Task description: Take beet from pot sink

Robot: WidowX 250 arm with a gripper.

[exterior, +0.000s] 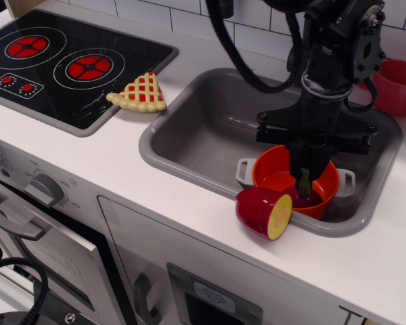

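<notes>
Beet sits low inside the pot, its dark magenta body just peeking above the orange-red rim on the right side, and only a short stub of green stalk shows below the black arm. The fingers are down over that stalk, drawn in tight around it, gripping the leafy top while the beet itself rests in the pot. The pot stands in the sink, pushed into the near right corner of the grey basin, its two pale handles pointing left and right. Just in front, perched on the sink's near rim and touching the pot's wall, lies a halved purple fruit with its yellow cut face turned toward the right. Over on the white desk, a lattice pie slice lies between the sink and the black stove top, its edge overlapping the stove's corner. A red mug stands behind the sink at the far right, near the tiled wall, partly hidden by the arm.
</notes>
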